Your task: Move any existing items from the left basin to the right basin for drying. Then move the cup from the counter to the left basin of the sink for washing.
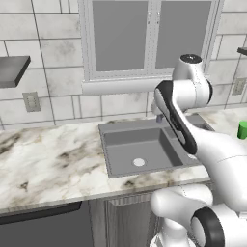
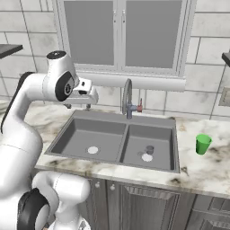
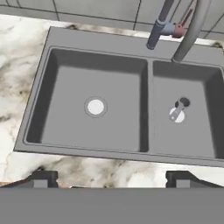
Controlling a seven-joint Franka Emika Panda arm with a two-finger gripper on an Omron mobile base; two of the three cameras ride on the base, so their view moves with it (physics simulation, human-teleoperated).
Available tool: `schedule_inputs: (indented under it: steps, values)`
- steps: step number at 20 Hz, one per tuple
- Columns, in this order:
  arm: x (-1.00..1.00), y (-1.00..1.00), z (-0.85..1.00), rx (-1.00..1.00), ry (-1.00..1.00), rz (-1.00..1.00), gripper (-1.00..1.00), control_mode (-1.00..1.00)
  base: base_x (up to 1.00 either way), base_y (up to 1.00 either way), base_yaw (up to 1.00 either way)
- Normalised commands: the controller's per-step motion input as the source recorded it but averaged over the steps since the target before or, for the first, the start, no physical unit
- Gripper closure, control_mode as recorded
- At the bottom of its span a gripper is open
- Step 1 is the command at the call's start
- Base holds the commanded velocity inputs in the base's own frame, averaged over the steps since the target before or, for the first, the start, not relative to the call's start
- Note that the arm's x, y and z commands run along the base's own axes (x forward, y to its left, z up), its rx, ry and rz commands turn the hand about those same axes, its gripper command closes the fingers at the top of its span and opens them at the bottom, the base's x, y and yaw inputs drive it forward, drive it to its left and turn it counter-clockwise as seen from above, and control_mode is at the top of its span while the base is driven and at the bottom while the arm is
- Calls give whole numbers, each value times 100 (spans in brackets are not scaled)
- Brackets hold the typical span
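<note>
The sink [image 2: 175,130] has a wide left basin [image 3: 70,113] with nothing in it but its pale drain [image 3: 95,106]. The narrower right basin [image 3: 197,135] holds a small grey cylindrical object [image 3: 179,107] standing by its drain. The green cup [image 2: 203,144] stands upright on the counter [image 2: 211,168] right of the sink, also at the right edge of the left base view as the cup [image 1: 242,130]. My gripper [image 2: 77,107] hovers above the left basin's front edge. It is open and holds nothing, its fingertips [image 3: 41,178] set wide apart.
A tall arched grey faucet [image 2: 128,96] rises behind the divider between the basins. A window and tiled wall stand behind the counter. A dark shelf [image 1: 12,70] juts out at the upper left. Broad marble worktop [image 1: 48,159] lies left of the sink.
</note>
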Motion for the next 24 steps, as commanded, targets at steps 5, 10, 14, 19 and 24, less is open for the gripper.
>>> schedule_inputs:
  steps: [5, 10, 14, 19, 24]
  values:
    - [-30, -31, 0, -16, -10, 0, -100, -100, 0, 0, 0]
    - [-30, -63, 0, -10, -1, 0, -100, -100, 0, 0, 0]
    - [-11, -59, 0, -4, 0, 0, -100, -100, 0, 0, 0]
    - [0, -71, 0, 0, 0, -1, -100, -100, 0, 0, 0]
    - [0, -78, 0, -1, 0, -6, -100, -100, 0, 0, 0]
